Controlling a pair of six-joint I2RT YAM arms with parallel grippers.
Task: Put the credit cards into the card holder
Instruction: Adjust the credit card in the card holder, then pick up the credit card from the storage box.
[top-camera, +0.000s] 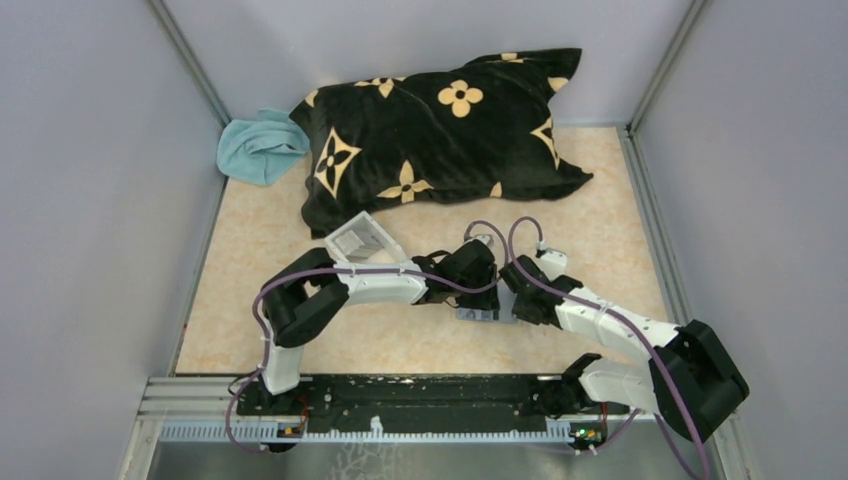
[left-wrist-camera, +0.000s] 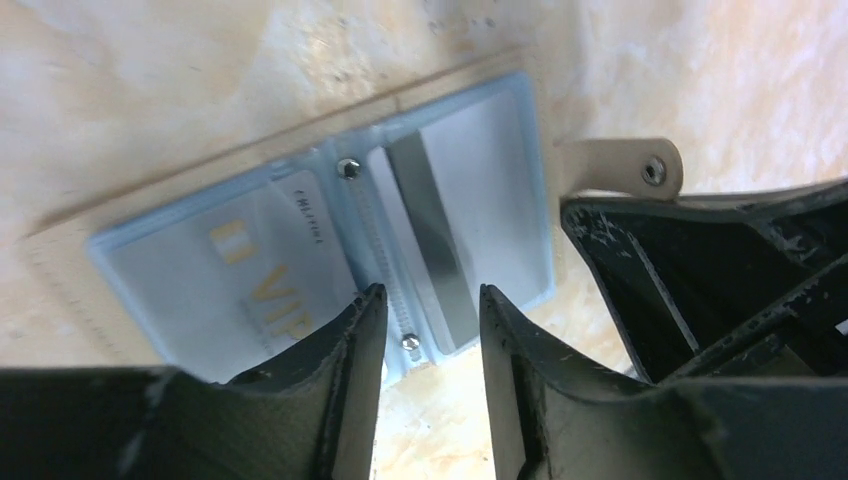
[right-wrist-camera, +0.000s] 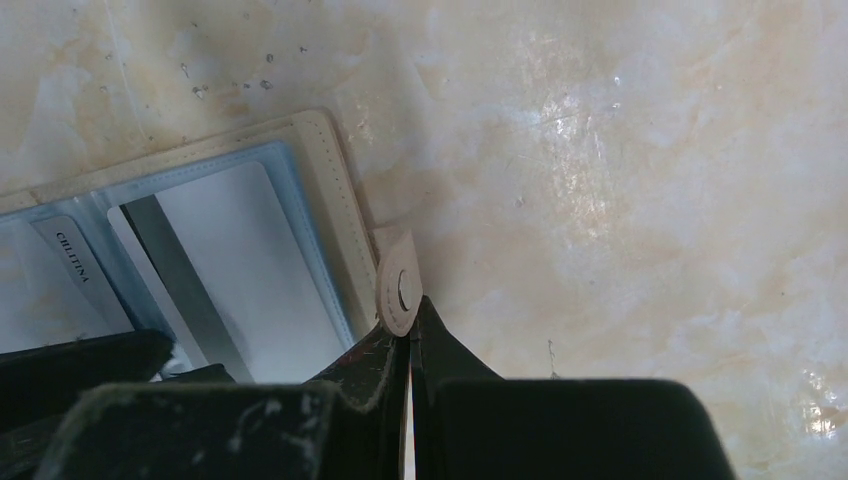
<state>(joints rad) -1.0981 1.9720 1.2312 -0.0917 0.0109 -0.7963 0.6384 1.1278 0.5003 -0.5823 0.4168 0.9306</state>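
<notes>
Left wrist view: card holder (left-wrist-camera: 330, 200) open flat on counter (left-wrist-camera: 150, 80), tan outer edge framing grey-blue clear pockets, two rivets along the spine. VIP credit card (left-wrist-camera: 240, 285) seated in the holder's left pocket as seen here, gold lettering showing through the plastic. Striped credit card (left-wrist-camera: 470, 200) seated in the holder's right pocket, dark stripe on the side nearest the spine. Left hand (left-wrist-camera: 430, 340) spread, nothing between the fingers, hovering over the holder's near edge astride the spine; contact with the holder not discernible. Tab (left-wrist-camera: 620, 165) with snap stud (left-wrist-camera: 653, 172) lifted off the holder's right edge. Right wrist view: right hand (right-wrist-camera: 410, 340) pressed together, pinching that tab at the fingertips, just beside the holder's right edge, stud facing the camera. Bare marbled counter on the far side of the holder from the pockets. Top external view: both arms converged over the holder, only a grey sliver of it showing between them. Clear tray (top-camera: 362, 240) beyond the holder and to its left. Black pillow (top-camera: 440, 130) with gold flowers farther beyond the holder. Blue cloth (top-camera: 258, 148) farthest from the holder, beyond and well to its left.
</notes>
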